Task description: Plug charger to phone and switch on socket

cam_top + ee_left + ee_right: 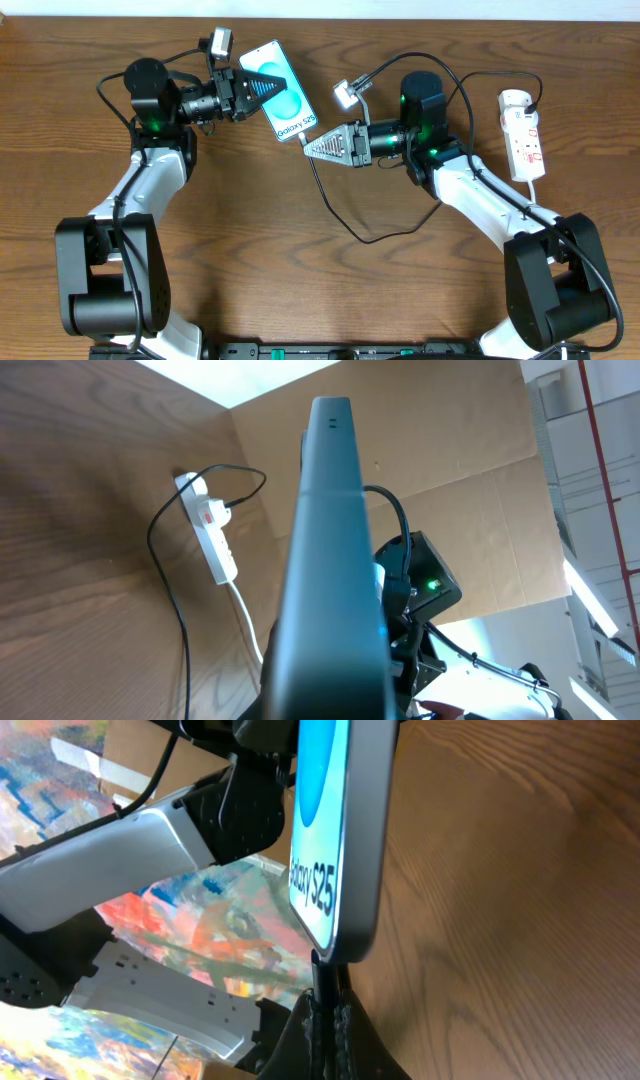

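The phone point(281, 92) has a teal screen with "Galaxy S25" text and is held off the table, tilted. My left gripper point(250, 88) is shut on its middle; in the left wrist view its dark edge point(330, 550) fills the middle. My right gripper point(312, 147) is shut on the charger's connector tip, which meets the phone's lower end point(340, 910). The tip point(324, 982) stands between the fingers right under the phone. The thin black charger cable point(345, 222) loops across the table to the white socket point(523, 133) at the far right, which also shows in the left wrist view point(212, 535).
The socket's white lead point(537, 192) runs toward the front along the right arm. Cardboard walls point(470, 480) stand beside the table. The wooden table top point(300, 290) lies bare in front.
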Robot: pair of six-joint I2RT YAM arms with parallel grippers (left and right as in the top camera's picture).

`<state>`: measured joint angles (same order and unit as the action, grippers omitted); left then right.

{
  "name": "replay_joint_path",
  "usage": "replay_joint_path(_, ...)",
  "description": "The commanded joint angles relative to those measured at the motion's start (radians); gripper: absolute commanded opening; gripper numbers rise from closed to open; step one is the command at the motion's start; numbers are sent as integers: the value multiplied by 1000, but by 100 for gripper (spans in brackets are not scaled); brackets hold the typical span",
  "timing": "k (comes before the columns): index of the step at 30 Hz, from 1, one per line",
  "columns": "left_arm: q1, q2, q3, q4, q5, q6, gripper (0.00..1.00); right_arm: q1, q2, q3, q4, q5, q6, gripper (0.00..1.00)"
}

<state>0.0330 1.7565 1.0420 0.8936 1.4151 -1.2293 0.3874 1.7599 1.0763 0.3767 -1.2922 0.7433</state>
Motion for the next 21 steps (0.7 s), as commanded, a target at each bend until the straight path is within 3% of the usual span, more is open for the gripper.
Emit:
replay_joint_path(1, 0, -10, 37, 9, 40, 21, 7, -6, -1, 6, 18, 0, 24, 1)
replay_joint_path(21, 0, -10, 37, 9, 24, 21, 7, -8, -1, 6, 34, -27, 66, 1)
